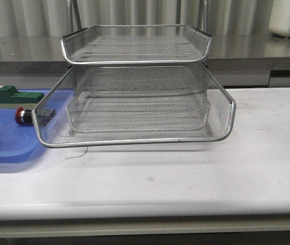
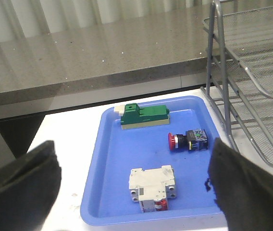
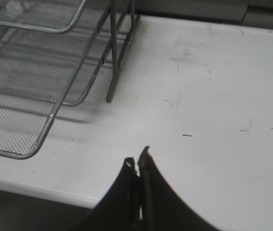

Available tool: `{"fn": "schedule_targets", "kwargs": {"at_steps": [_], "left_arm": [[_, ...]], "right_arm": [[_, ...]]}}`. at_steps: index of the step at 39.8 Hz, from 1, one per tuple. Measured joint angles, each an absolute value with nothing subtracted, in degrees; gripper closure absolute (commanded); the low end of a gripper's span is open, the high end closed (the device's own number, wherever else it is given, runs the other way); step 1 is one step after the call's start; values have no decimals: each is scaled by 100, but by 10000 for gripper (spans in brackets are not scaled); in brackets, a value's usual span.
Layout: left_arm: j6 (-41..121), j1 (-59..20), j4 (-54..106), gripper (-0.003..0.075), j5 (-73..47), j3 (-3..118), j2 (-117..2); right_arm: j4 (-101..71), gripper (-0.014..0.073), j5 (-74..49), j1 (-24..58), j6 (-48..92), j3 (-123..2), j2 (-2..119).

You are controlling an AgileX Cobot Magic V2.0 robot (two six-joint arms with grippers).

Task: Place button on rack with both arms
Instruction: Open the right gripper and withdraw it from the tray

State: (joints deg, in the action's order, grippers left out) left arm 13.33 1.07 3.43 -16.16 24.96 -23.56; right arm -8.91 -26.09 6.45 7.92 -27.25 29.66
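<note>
Nearby, green block (image 2: 143, 116) beside button (image 2: 188, 140).

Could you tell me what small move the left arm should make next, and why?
Probably lower the left gripper toward the button and centre it between the fingers. The fingers are wide open with nothing held, and the button lies on its side in the blue tray, apart from both blocks, not yet on the rack.

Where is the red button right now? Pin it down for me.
The button lies on its side in the blue tray, on the robot's left beside the rack; in the left wrist view it sits between the green block and the white block.
</note>
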Motion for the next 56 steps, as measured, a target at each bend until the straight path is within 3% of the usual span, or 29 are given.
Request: {"fn": "schedule_targets", "kwargs": {"at_steps": [12, 37, 44, 56], "left_arm": [[1333, 107, 343, 136, -1616, 2496, -2356], [1333, 107, 452, 144, -1854, 2573, -2469], [1418, 107, 483, 144, -2616, 3223, -3414], [1990, 107, 529, 144, -3447, 5088, -6526]], "right_arm": [[-891, 653, -2585, 645, 792, -2152, 1576], [-891, 653, -2585, 645, 783, -2152, 1516], [-891, 653, -2585, 645, 783, -2152, 1516], [-891, 653, -2585, 645, 783, -2152, 1516]]}}
